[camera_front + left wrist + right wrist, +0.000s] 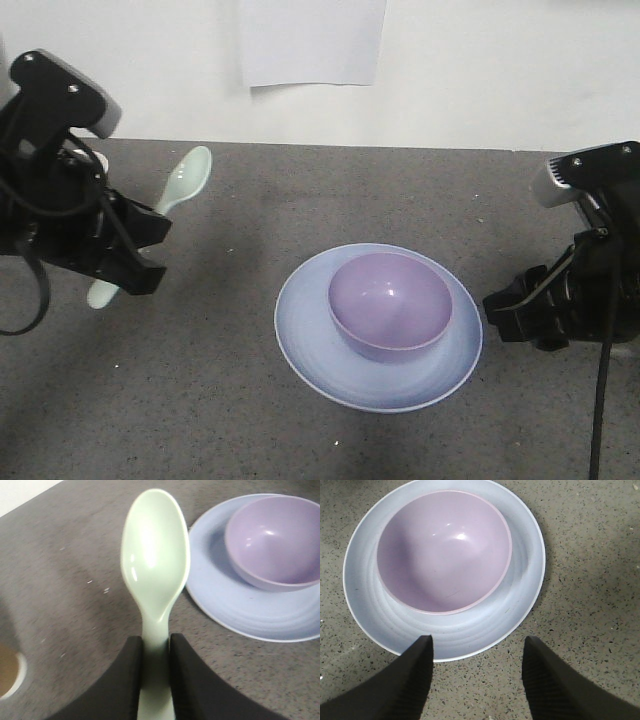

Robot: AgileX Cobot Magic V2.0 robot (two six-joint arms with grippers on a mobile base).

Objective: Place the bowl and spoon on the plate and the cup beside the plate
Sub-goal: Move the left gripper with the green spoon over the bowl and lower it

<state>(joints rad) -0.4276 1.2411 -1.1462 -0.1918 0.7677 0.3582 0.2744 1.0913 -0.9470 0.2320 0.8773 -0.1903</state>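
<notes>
The plate (310,340) lies on the grey table (300,200), and the bowl (390,300) sits upright inside it, slightly off-centre toward the right gripper's side. The left gripper (156,642) is off the plate's left side, its jaws closed on the handle of the spoon (155,565). The scoop faces up and sticks out past the fingertips. In the front view the spoon is apart from the plate, with no part of it on the plate. The cup (9,676) shows only as a sliver of white rim on the far side of the spoon from the plate, mostly hidden by the left arm. The right gripper (477,642) is just off the plate's right rim, jaws spread and empty, pointing at the plate.
</notes>
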